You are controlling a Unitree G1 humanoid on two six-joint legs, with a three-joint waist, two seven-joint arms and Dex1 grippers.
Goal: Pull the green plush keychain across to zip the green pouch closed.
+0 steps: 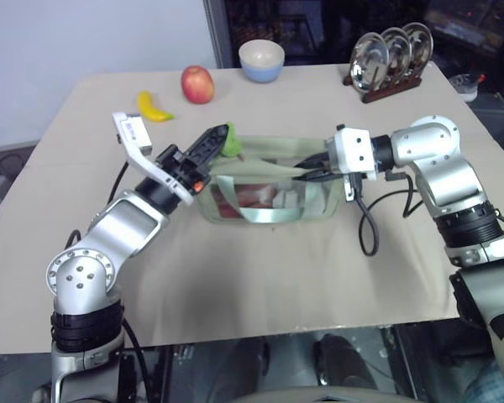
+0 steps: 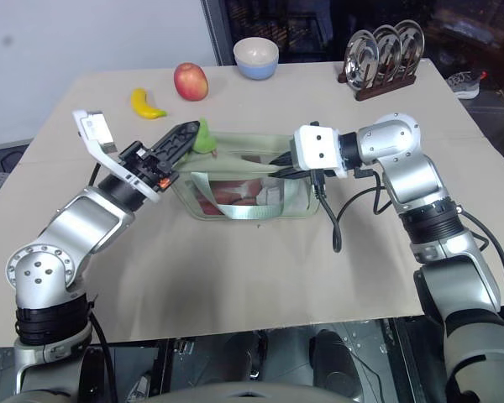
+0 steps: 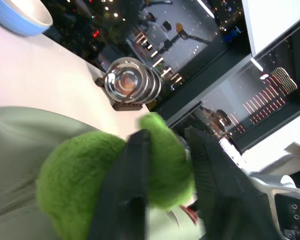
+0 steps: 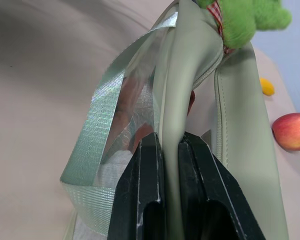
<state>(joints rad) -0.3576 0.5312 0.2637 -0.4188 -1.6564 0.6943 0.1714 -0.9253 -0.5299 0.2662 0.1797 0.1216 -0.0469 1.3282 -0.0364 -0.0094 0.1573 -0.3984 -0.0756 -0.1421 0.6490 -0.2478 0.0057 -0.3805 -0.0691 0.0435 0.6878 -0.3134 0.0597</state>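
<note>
Our left claw (image 1: pixel 221 137) stood part open around the keychain (image 1: pixel 229 143) at the pouch's (image 1: pixel 269 180) left end; our right claw (image 4: pixel 171 145) pinched the pouch's top edge.

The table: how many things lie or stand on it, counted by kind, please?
Fruit: 2, apple and banana
Bowl: 1
Plate rack: 1
Green pouch with green plush keychain: 1
Total: 5
</note>
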